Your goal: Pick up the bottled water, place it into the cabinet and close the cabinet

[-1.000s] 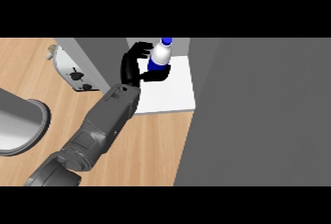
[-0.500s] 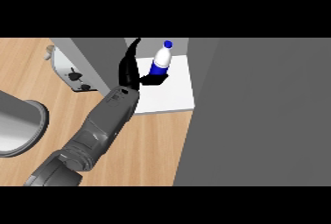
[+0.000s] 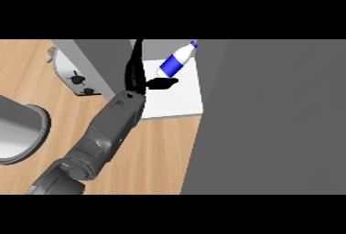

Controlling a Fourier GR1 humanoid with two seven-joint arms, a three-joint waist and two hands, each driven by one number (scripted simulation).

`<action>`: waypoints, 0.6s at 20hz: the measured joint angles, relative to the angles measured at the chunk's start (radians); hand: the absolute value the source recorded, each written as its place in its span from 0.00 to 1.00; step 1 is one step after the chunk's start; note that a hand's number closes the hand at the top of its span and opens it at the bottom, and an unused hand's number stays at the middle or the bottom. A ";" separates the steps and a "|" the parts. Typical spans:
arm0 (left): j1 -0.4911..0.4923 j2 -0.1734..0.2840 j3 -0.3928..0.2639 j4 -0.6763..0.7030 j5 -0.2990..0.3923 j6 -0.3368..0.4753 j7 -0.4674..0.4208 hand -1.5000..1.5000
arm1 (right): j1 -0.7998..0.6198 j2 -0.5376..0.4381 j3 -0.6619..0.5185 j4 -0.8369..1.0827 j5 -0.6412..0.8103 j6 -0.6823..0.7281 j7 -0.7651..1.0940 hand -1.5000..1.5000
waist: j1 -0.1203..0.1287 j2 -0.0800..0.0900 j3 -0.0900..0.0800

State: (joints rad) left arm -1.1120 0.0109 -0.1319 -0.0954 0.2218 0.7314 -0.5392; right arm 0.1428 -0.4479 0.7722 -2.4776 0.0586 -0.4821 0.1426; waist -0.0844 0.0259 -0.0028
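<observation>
The water bottle [image 3: 175, 62], white with a blue label and blue cap, leans to the upper right on the white cabinet shelf [image 3: 177, 101], no longer upright. My left hand [image 3: 135, 68] stands just left of it, seen edge-on, open with its fingers straight up. Its thumb [image 3: 162, 83] sticks out to the right just under the bottle's base; I cannot tell whether it touches. My grey forearm [image 3: 111, 125] comes in from the lower left. The right hand is out of view.
A large grey cabinet door [image 3: 270, 119] fills the right side, beside the shelf. The cabinet's grey side wall [image 3: 101, 59] stands left of my hand. A pale appliance with black knobs [image 3: 73, 75] and a grey round pot [image 3: 20, 132] sit on the wooden counter [image 3: 155, 151].
My left hand has let go of the bottle: its curled fingers straightened and drew off to the left. The bottle, upright before, now tilts to the upper right.
</observation>
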 measured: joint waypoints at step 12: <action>0.065 -0.010 0.071 -0.164 0.122 -0.348 -0.195 1.00 | 0.026 -0.018 0.018 -0.004 -0.004 -0.023 -0.013 0.00 | 0.026 -0.017 0.001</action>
State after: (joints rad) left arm -1.0473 0.0007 -0.0609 -0.2595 0.3438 0.3838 -0.7341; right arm 0.1687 -0.4664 0.7903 -2.4818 0.0546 -0.5048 0.1294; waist -0.0587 0.0092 -0.0021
